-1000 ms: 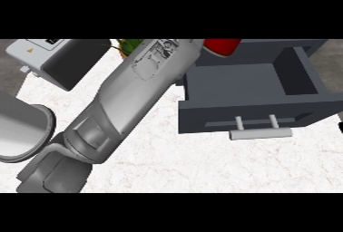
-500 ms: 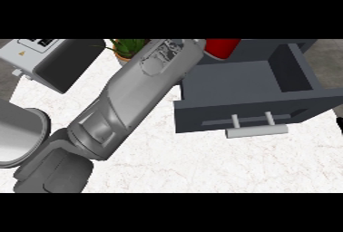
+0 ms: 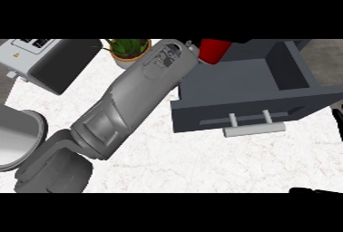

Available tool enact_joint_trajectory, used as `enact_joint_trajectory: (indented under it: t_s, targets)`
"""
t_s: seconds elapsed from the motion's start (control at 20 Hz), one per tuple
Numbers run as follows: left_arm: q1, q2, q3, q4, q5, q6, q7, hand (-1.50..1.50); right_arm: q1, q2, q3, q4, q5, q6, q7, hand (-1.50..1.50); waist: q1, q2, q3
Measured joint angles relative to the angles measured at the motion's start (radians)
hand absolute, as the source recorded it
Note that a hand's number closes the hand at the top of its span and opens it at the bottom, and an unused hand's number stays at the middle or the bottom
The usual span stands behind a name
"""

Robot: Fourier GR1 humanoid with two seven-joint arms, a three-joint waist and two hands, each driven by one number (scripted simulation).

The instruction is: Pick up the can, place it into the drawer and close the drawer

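Note:
The red can (image 3: 213,51) shows at the top of the head view, above the back left corner of the open dark grey drawer (image 3: 231,88). My left forearm crosses the view from the lower left up to the can. Only a black part of the left hand (image 3: 234,41) shows, curled over the can's top right. The drawer's inside looks bare, and its pale handle (image 3: 255,130) faces me. A black sliver of my right hand (image 3: 313,190) shows at the lower right edge.
A potted plant (image 3: 127,48) stands just left of my left wrist. A grey appliance (image 3: 41,61) fills the upper left corner. A round grey vessel (image 3: 15,141) lies at the left edge. White marbled counter (image 3: 201,163) spreads in front of the drawer.
My left forearm has shifted slightly to the right, uncovering more of the plant. The can stays at the drawer's back left corner, and the drawer is still open.

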Motion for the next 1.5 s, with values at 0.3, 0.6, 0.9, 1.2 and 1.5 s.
enact_joint_trajectory:
  t_s: [0.3,0.6,0.9,1.2,1.5]
  targets:
    - [0.009,0.000,-0.059,0.031,0.020,0.019,-0.033,1.50,-0.014,-0.006,0.001,0.017,-0.001,0.005,-0.006,-1.50,-0.018,0.005,0.000]
    - [0.013,0.000,-0.094,0.059,0.042,0.058,-0.044,-1.50,-0.053,-0.014,0.012,0.025,0.005,0.000,0.011,-1.50,-0.027,0.009,0.000]
    - [0.039,0.000,-0.119,0.069,0.066,0.104,-0.070,-1.50,-0.067,-0.016,0.017,0.019,0.005,-0.002,0.018,-1.50,-0.033,0.010,0.000]
    - [0.046,0.000,-0.128,0.062,0.104,0.132,-0.081,-1.50,-0.054,-0.029,0.008,0.002,0.014,0.005,0.003,-1.50,-0.034,0.008,0.000]
    - [0.060,0.000,-0.129,0.031,0.154,0.160,-0.090,-1.50,-0.063,-0.086,0.016,-0.050,0.128,0.012,-0.036,-1.50,-0.029,0.007,-0.001]
